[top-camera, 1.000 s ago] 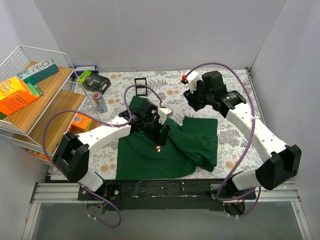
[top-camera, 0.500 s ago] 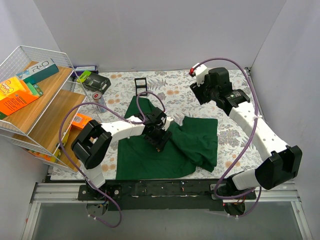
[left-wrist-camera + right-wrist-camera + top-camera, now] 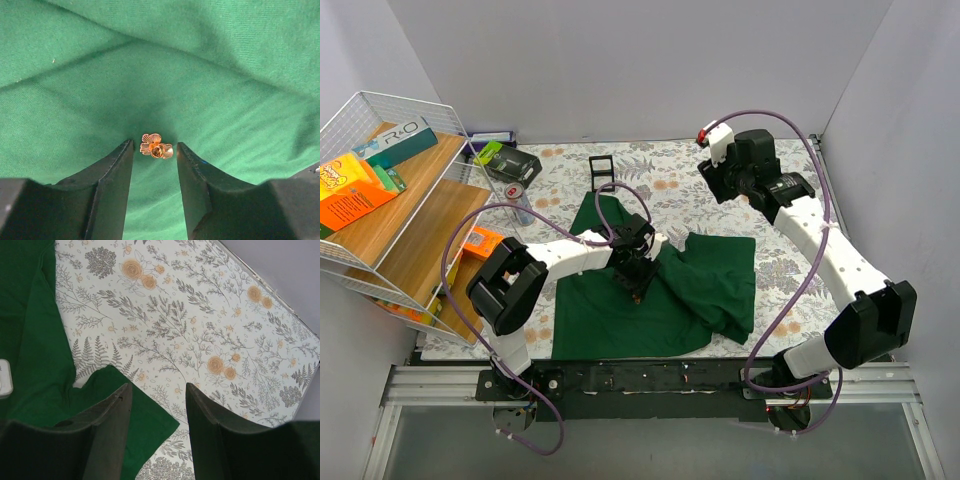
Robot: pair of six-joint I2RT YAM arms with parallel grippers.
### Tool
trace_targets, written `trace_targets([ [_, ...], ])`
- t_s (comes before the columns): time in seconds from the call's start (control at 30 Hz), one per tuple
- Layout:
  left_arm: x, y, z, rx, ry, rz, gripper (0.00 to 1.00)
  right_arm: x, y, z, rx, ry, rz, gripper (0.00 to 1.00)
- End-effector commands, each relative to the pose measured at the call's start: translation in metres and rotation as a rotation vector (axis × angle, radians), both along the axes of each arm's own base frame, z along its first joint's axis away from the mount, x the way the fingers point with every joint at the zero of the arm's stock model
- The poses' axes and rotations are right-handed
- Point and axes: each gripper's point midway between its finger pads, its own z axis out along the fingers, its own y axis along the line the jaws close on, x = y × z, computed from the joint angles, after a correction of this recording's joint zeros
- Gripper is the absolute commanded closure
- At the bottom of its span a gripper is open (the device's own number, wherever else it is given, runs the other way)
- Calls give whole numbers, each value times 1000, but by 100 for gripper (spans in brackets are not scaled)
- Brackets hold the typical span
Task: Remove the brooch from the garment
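The dark green T-shirt (image 3: 670,290) lies rumpled on the flowered tabletop. A small gold flower brooch (image 3: 156,147) is pinned on its cloth (image 3: 210,65). My left gripper (image 3: 154,146) is open right down on the shirt, one fingertip on each side of the brooch, with a small gap to each. In the top view the left gripper (image 3: 638,280) partly hides the brooch. My right gripper (image 3: 720,185) is open and empty, held high over the table behind the shirt; its wrist view shows a shirt sleeve (image 3: 125,415) below.
A wire shelf rack (image 3: 380,190) with boxes stands at the left. A can (image 3: 520,205), a dark box (image 3: 510,162) and a small black frame (image 3: 602,170) sit at the back left. Flowered table cover (image 3: 660,175) lies behind the shirt.
My left gripper has come down onto the shirt and now straddles the brooch, which showed beside it a second ago. My right gripper has drawn back and up a little.
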Motion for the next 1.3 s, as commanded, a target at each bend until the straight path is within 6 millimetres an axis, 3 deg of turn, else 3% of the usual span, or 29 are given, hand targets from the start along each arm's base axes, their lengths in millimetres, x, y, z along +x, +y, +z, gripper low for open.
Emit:
trace_targets([
  [0.0, -4, -2, 7, -7, 22, -6, 63, 13, 6, 33, 59, -83, -4, 45],
  [0.27, -14, 4, 9, -6, 43, -26, 70, 18, 7, 34, 62, -84, -6, 45],
  [0.4, -15, 6, 6, 0, 41, -42, 79, 21, 9, 34, 67, -83, -2, 45],
  [0.6, -9, 5, 4, -3, 42, -50, 85, 26, 12, 35, 68, -83, 1, 46],
  [0.73, -5, -1, 10, -49, 50, -51, 88, 27, 14, 35, 72, -81, 5, 46],
  [0.9, -5, -11, 16, -117, 86, -74, 100, 24, 13, 30, 70, -66, 3, 46],
  [1.03, -2, -14, 30, -205, 107, -60, 100, 17, 16, 26, 80, -46, 31, 46],
  [1.1, 2, -15, 38, -237, 98, -48, 100, 7, 21, 22, 74, -25, 95, 47],
  [1.2, 11, -8, 49, -247, 102, 0, 100, -18, 34, -3, 48, 46, 208, 48],
  [1.23, 18, 0, 53, -245, 94, 32, 87, -34, 38, -31, 24, 104, 254, 48],
  [1.27, 21, 6, 56, -236, 84, 54, 76, -45, 41, -43, 7, 121, 288, 47],
])
